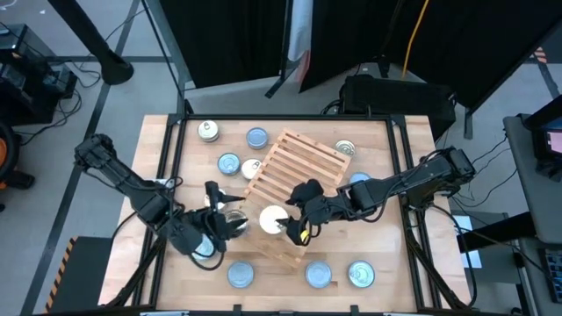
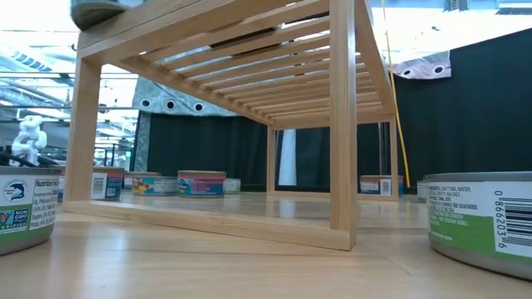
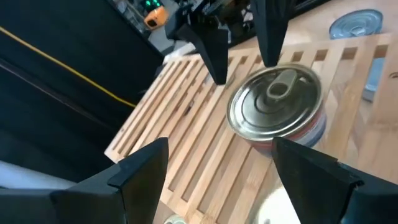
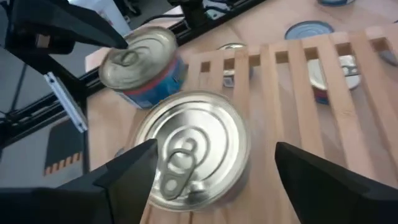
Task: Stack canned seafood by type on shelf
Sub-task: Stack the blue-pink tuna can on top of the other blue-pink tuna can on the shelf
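Tins everywhere on the desk [image 1: 378, 254], and from above the slatted shelf [image 1: 299, 167] sits angled mid-desk with one silver tin [image 1: 273, 219] on its near end. The right claw [image 1: 297, 224] hangs over that corner, the left claw [image 1: 230, 219] just beside the shelf's near-left edge. Loose tins ring the shelf: a blue tin [image 1: 228, 163] to its left, three more along the front edge.

Down low, the shelf [image 2: 341, 124] fills the shot, with a green-label tin [image 2: 482, 218] close on the right and a far tin [image 2: 201, 183] seen through the legs.

Left wrist: fingers [image 3: 140, 171] spread wide, nothing between them, with the silver tin [image 3: 277, 102] on the slats ahead.

Right wrist: fingers [image 4: 134, 165] spread either side of the silver tin [image 4: 196, 149], pull-tab up, no contact visible. Beyond it, a second tin [image 4: 142, 62] is beside the left claw's finger, not pinched.
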Available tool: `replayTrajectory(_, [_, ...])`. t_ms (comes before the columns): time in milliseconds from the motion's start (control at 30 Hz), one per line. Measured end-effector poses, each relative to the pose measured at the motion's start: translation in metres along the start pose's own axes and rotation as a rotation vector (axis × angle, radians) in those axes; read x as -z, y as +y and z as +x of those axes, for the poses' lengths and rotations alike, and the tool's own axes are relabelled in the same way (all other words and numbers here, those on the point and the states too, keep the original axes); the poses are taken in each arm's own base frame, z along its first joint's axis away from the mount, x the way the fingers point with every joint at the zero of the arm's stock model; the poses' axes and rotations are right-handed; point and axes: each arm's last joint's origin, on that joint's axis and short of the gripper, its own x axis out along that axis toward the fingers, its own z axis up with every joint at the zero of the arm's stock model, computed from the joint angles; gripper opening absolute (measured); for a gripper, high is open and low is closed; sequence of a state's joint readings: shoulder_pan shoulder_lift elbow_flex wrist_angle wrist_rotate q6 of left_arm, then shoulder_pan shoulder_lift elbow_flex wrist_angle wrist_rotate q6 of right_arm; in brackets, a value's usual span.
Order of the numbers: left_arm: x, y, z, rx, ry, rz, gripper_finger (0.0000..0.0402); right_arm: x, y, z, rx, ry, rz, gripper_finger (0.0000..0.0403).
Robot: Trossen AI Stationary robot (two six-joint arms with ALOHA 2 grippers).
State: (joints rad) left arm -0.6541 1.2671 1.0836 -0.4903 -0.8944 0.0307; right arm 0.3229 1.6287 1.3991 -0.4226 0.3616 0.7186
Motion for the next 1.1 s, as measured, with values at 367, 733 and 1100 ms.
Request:
replayTrajectory(367, [0.000, 0.000, 0.000, -0.002, -0.002, 0.000, 0.0293, 0.001, -0.001, -0.006, 0.016, 0.013, -0.109, 0.0313])
replayTrajectory(733, [-0.010, -0.007, -0.042, 0.061, -0.120, -0.032, 0.0293, 0.005, 0.013, -0.052, 0.055, -0.095, -0.211, 0.0313])
replayTrajectory(1100, [0.007, -0.026, -0.073, 0.349, -0.001, -0.418, 0.0293, 0.034, 0.035, -0.075, -0.014, -0.036, -0.293, 0.0313])
